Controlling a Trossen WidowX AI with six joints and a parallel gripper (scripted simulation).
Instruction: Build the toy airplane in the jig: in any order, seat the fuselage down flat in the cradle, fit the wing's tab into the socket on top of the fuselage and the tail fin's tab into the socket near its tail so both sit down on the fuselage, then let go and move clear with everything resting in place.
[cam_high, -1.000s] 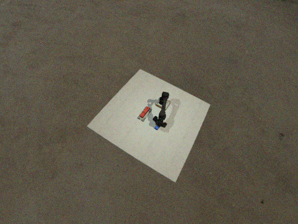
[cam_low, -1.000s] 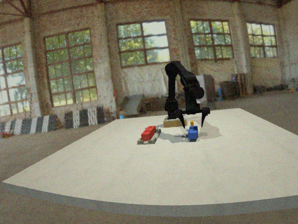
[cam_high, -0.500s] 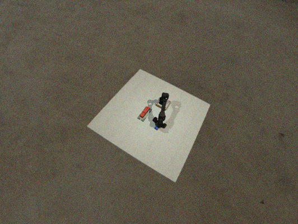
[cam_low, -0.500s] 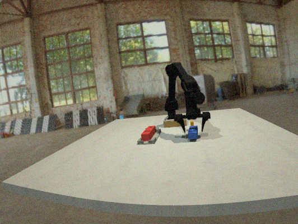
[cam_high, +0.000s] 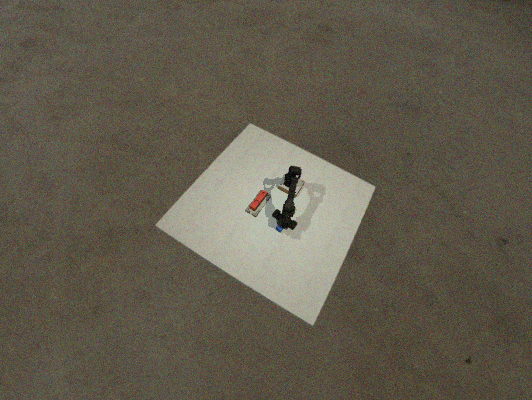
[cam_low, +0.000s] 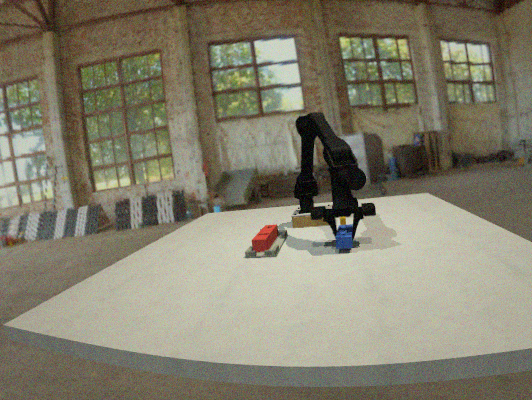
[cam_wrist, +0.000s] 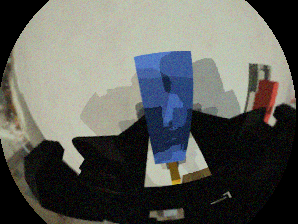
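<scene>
The red fuselage (cam_high: 258, 200) (cam_low: 265, 238) (cam_wrist: 265, 100) lies lengthwise in the grey cradle (cam_high: 255, 213) (cam_low: 254, 254) (cam_wrist: 254, 72); whether it sits fully flat is too small to tell. The blue wing (cam_high: 279, 229) (cam_low: 344, 242) (cam_wrist: 172, 65) is low at the table, apart from the cradle. My gripper (cam_low: 345, 237) (cam_wrist: 165, 115) points down, with a finger against each long side of the wing, and is shut on it. The yellow tail fin (cam_low: 343, 220) (cam_wrist: 174, 173) stands behind the wing, close to the gripper. The wing's underside and its tab are hidden.
A low box with a brown side (cam_low: 305, 221) (cam_wrist: 197, 175) and a pale top is at the arm's base, behind the fin. The cradle lies to the left of the gripper in the exterior view and to the right in the wrist view.
</scene>
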